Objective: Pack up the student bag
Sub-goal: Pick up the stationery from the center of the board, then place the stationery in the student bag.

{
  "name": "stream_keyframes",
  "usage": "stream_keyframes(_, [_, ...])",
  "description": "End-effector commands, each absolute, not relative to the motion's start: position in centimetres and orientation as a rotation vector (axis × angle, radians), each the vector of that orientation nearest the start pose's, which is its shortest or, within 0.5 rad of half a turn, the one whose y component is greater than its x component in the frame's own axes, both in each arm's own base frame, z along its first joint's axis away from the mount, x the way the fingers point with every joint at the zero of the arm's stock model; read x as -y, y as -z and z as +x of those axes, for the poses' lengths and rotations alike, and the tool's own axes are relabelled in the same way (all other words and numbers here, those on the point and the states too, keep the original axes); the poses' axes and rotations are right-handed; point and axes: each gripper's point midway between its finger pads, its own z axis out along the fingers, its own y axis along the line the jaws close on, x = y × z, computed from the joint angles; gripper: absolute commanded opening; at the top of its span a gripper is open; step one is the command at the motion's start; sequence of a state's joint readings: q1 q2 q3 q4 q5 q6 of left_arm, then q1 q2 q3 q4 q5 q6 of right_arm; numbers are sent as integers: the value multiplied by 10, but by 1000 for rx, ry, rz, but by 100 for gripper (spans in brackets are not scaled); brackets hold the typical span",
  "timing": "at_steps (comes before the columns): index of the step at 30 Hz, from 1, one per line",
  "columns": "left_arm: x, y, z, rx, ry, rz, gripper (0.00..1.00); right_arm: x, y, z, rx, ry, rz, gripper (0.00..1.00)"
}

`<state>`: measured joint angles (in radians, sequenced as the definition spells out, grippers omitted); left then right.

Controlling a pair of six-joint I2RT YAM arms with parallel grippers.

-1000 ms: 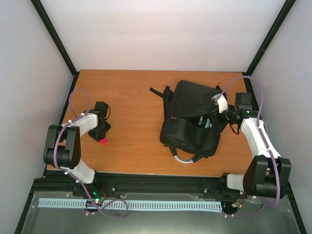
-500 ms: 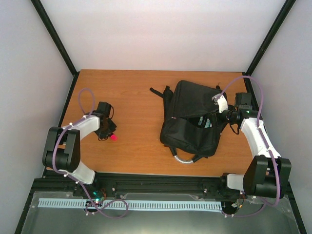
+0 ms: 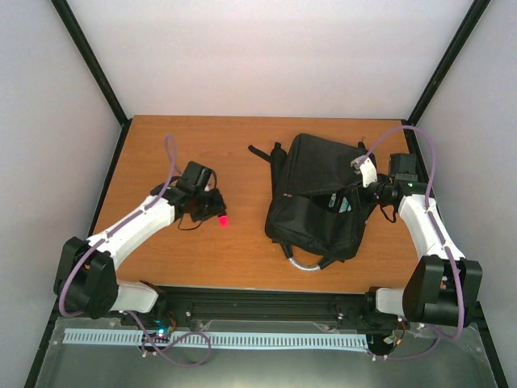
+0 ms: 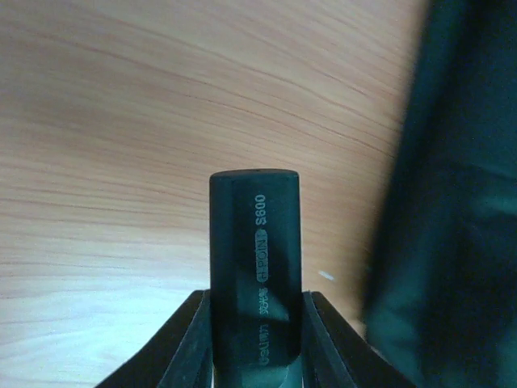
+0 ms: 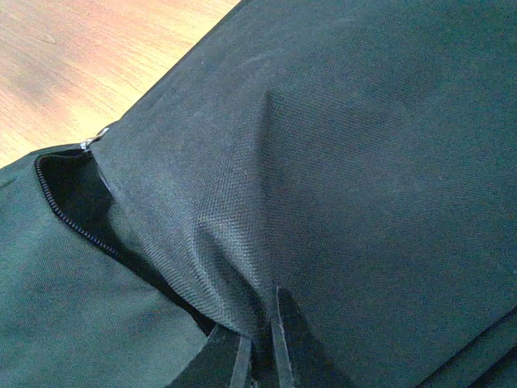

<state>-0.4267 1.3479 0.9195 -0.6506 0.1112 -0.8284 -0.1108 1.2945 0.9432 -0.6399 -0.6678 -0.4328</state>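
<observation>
Black fabric backpack (image 3: 311,174): on table (image 3: 234,149), right half, long axis roughly 12-to-6 o'clock, grey handle loop (image 3: 303,261) at the 6 o'clock end. We log right claw (image 3: 371,186) pinched shut on backpack cloth at its 3 o'clock edge, beside zip mouth (image 5: 69,206). Left claw (image 4: 254,323) clamped narrow on dark marker (image 4: 254,259), red end toward 6 o'clock. Backpack lies at 3 o'clock from left claw, near, apart. We judge the carry runs straight toward 3 o'clock, into the zip mouth.
</observation>
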Motion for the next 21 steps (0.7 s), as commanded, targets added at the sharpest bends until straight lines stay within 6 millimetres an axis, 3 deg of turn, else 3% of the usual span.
stream_keyframes(1, [238, -174, 281, -2602, 888, -120, 17, -79, -176, 328, -2216, -646, -627, 3])
stream_keyframes(4, [295, -209, 267, -2500, 1093, 121, 18, -79, -177, 328, -2205, -650, -627, 3])
stream_keyframes(7, [335, -220, 258, -2455, 1145, 279, 18, -80, -179, 329, -2197, -659, -619, 3])
stream_keyframes(17, [454, -191, 258, -2529, 1196, 610, 17, -80, -175, 330, -2212, -662, -610, 3])
stream_keyframes(21, [486, -171, 257, -2578, 1205, 688, 16, -80, -177, 329, -2209, -659, -609, 3])
